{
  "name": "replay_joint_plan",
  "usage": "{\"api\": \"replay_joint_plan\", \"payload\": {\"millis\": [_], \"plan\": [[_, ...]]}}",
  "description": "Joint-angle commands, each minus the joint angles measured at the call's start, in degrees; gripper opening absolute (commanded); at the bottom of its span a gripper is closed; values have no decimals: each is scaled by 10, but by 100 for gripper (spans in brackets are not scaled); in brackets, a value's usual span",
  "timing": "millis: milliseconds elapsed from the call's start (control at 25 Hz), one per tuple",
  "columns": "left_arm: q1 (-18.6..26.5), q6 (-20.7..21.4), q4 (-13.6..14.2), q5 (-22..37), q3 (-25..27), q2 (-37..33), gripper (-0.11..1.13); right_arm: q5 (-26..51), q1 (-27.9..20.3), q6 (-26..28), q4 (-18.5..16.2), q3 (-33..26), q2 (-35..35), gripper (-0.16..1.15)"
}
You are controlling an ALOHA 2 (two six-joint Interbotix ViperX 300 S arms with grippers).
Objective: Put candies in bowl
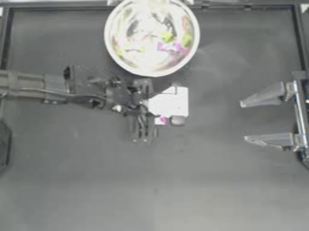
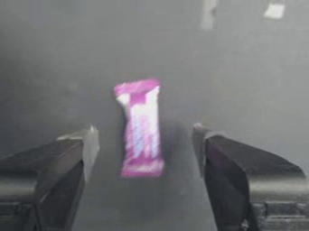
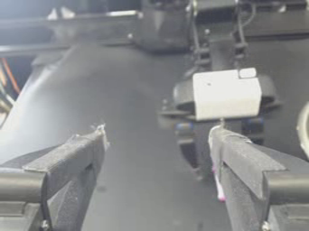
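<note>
1. L gripper (image 1: 161, 121) is reaching in from 9 o'clock to table centre, pointing down over the pink candy (image 1: 161, 120). It is sitting at about 6 o'clock from the bowl (image 1: 111, 40).
2. L wrist view: jaws are standing wide apart, one on each side of the pink candy (image 2: 140, 128), neither one touching it. Nothing is held. Candy is lying flat on the table (image 1: 72, 180), long axis running along the gap.
3. R gripper (image 1: 256, 121) is waiting at 3 o'clock, drawn back near the table edge, jaws spread wide, holding nothing. Its wrist cam is looking across at the L arm; a bit of pink is peeking past the R jaw there.
4. Bowl is sitting at 12 o'clock, against the far edge. Inside, colour patches are showing: yellow-green, some magenta/purple. Shiny wall is mirroring them, so can't count exactly how many candies are in.
5. Progress, my read: most candies are looking already in the bowl; the pink one is the only one I'm seeing loose on the table. Prob last or near-last pick.
6. Left to do, judging by this: close on the pink candy, lift, carry to 12 o'clock, drop into the bowl.
7. Risk: wrapper is small and flat, jaws may be pinching only a twisted end, so it could slip.
</note>
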Motion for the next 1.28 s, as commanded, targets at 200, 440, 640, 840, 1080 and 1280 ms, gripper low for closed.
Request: {"api": "replay_joint_plan", "payload": {"millis": [200,440,640,840,1080,1280], "plan": [[11,4,-2,4,-20,1,94,-21,0,2,1,-6,3,97],[20,4,-2,4,-20,8,93,-21,0,1,-1,-7,6,97],[20,5,-4,17,-20,13,89,-19,0,1,-1,-7,6,97],[20,6,-13,23,-20,14,69,-18,0,0,-1,-7,6,97],[20,6,-14,28,-20,14,35,-16,0,1,-1,-8,6,97],[16,6,-15,29,-20,-11,35,-16,0,1,-1,-8,6,97]]}}
